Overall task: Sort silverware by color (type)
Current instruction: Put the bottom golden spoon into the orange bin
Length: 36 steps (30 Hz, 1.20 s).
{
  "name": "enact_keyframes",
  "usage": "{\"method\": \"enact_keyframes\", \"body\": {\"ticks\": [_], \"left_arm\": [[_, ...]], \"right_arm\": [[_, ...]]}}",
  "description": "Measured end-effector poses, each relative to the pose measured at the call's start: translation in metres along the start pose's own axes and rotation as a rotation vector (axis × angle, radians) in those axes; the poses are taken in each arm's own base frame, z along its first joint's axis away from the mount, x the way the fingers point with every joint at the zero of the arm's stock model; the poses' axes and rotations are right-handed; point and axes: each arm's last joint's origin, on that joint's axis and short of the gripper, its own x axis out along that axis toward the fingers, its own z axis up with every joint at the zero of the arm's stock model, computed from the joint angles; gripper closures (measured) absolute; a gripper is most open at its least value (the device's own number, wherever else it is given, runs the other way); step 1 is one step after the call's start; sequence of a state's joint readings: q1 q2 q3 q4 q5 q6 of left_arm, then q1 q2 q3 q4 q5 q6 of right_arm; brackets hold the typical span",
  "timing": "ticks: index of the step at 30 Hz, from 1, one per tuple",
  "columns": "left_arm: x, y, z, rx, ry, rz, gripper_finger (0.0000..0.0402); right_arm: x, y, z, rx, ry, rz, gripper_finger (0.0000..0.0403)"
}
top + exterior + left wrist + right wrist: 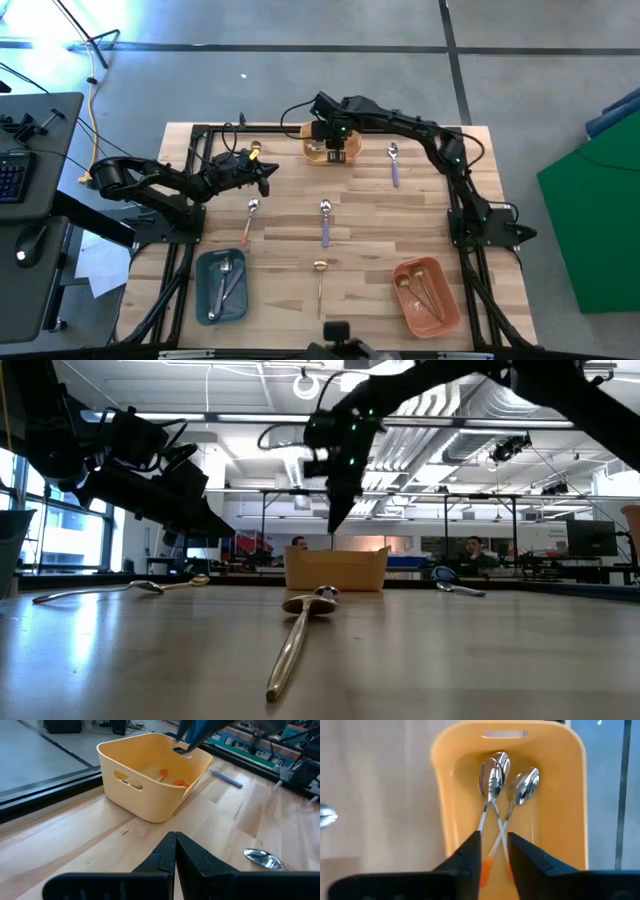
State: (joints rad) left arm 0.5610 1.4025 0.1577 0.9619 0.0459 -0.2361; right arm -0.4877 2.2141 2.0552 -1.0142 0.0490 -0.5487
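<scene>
We position the right tool (494, 851) directly above the orange tray (440, 820) at the far edge of the table (370, 225); its fingers stand slightly spread and hold nothing. Three orange-handled spoons (495, 795) lie crossed inside that tray. The left tool (175, 851) is pressed together and empty, near a gold spoon at the far left of the table. Unsorted spoons remain on the table: an orange-handled spoon (250, 218), two lavender-handled spoons (325, 222) and two gold spoons (320, 280). The teal tray (205, 300) and the pink tray (445, 305) each hold spoons. We judge each spoon light, rigid and slippery, lying flat; grip across the slim handle near mid-length, not the rounded bowl.
</scene>
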Motion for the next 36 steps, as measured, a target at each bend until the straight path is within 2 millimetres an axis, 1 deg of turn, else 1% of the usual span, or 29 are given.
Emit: {"method": "enact_keyframes", "body": {"ticks": [2,4,6,8,13,16,18,20,23,27,33,36], "left_arm": [[0.000,0.000,0.000,0.010,0.000,0.001,0.0401],[0.000,0.000,0.000,0.011,0.000,0.002,0.0401],[0.000,0.000,0.000,0.017,0.001,0.002,0.0401],[0.000,0.000,0.000,0.039,0.001,0.000,0.0401],[0.000,-0.001,0.000,0.082,0.005,-0.021,0.0401],[0.000,-0.001,0.000,0.081,0.005,-0.021,0.0401],[0.000,-0.001,0.000,0.082,0.008,-0.021,0.0401],[0.000,-0.001,-0.003,0.081,0.031,-0.030,0.0401],[0.000,-0.003,-0.008,0.107,0.085,-0.051,0.0401],[0.000,-0.005,-0.009,0.146,0.094,-0.063,0.0401],[0.000,-0.006,-0.009,0.142,0.085,-0.064,0.0401],[0.000,-0.006,-0.009,0.164,0.095,-0.071,0.0401]], "right_arm": [[-0.016,0.003,-0.001,0.037,-0.010,0.004,0.0350],[-0.026,0.009,-0.004,0.075,-0.023,0.033,0.0382],[-0.029,0.017,-0.006,0.117,-0.043,0.073,0.0397],[-0.026,0.030,-0.009,0.157,-0.063,0.108,0.0393],[-0.002,0.078,-0.019,0.235,-0.166,0.134,0.0401],[0.003,0.109,-0.024,0.326,-0.249,0.153,0.0400],[0.003,0.131,-0.028,0.399,-0.263,0.161,0.0402],[0.001,0.152,-0.032,0.474,-0.234,0.162,0.0402],[-0.007,0.185,-0.034,0.546,-0.177,0.160,0.0402],[-0.021,0.221,-0.034,0.609,-0.050,0.274,0.0402],[-0.039,0.271,-0.025,0.760,-0.036,0.379,0.0402],[-0.047,0.294,-0.023,0.860,-0.040,0.402,0.0402]]}}
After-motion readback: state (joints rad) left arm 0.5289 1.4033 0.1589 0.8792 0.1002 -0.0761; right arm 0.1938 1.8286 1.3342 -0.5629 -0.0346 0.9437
